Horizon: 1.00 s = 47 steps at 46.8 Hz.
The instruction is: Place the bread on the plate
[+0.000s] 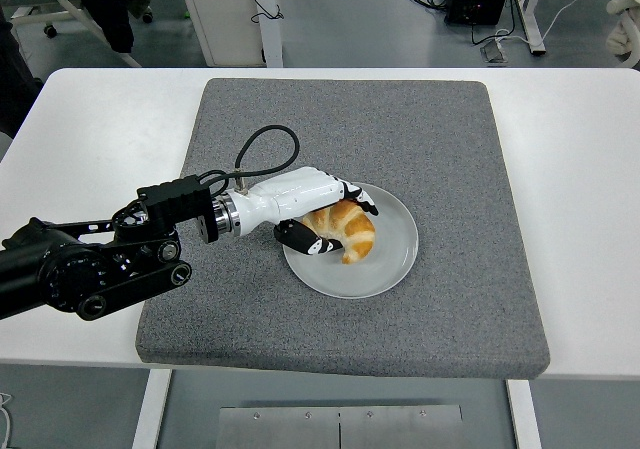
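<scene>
Left arm (85,264): black, jointed, with round pivot caps. Left hand (300,209): white shell, black-and-white fingers (310,241), silver wrist collar. A black cable (262,144) loops above the wrist.

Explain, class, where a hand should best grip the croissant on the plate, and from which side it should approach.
Probably the thick middle of the croissant, coming from the left, as the left hand does: fingers over its far side, thumb on the near side. The tapered tip curling down toward the plate offers less to hold.

The left hand (318,214) hides the croissant's (349,228) near side; its arm runs off the left edge.
</scene>
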Tool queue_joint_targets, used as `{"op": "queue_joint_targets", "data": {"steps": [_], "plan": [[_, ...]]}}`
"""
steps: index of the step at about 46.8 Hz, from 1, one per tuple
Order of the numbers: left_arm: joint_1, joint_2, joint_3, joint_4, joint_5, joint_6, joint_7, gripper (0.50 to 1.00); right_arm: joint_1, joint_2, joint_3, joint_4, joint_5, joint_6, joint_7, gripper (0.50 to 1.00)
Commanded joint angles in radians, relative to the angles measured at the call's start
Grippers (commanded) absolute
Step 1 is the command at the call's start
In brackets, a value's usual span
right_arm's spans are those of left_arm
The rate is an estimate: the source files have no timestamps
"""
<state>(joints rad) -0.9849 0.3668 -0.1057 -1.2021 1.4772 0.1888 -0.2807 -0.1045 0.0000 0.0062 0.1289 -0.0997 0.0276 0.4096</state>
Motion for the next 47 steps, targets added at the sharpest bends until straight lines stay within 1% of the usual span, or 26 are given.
{"op": "queue_joint_targets", "data": {"steps": [1,12,18,27,32,34,36,39,40,43,47], "plan": [[0.000,0.000,0.000,0.001,0.000,0.000,0.000,0.666,0.000,0.000,0.000,0.000,0.000,0.000,0.000,1.000],[0.012,0.000,0.004,0.001,-0.002,0.000,0.000,0.672,0.000,0.000,0.000,0.000,0.000,0.000,0.000,1.000],[0.017,-0.016,0.029,0.001,-0.003,0.000,0.000,0.674,0.000,0.000,0.000,0.000,0.000,0.000,0.000,1.000],[0.019,-0.017,0.031,0.007,-0.003,0.001,0.000,0.677,0.000,0.000,0.000,0.000,0.000,0.000,0.000,1.000],[0.017,-0.017,0.029,0.006,-0.003,0.001,0.000,0.695,0.000,0.000,0.000,0.000,0.000,0.000,0.000,1.000],[0.017,-0.017,0.029,0.006,-0.005,0.001,0.000,0.708,0.000,0.000,0.000,0.000,0.000,0.000,0.000,1.000],[0.017,-0.017,0.029,0.006,-0.006,0.001,0.000,0.742,0.000,0.000,0.000,0.000,0.000,0.000,0.000,1.000],[0.015,-0.017,0.026,0.006,-0.015,0.000,0.000,0.849,0.000,0.000,0.000,0.000,0.000,0.000,0.000,1.000],[0.015,-0.017,0.023,0.006,-0.017,0.000,0.000,0.872,0.000,0.000,0.000,0.000,0.000,0.000,0.000,1.000],[0.015,-0.017,0.020,0.006,-0.017,0.000,0.000,0.899,0.000,0.000,0.000,0.000,0.000,0.000,0.000,1.000],[0.014,-0.016,0.020,0.006,-0.017,0.000,-0.002,0.924,0.000,0.000,0.000,0.000,0.000,0.000,0.000,1.000]]}}
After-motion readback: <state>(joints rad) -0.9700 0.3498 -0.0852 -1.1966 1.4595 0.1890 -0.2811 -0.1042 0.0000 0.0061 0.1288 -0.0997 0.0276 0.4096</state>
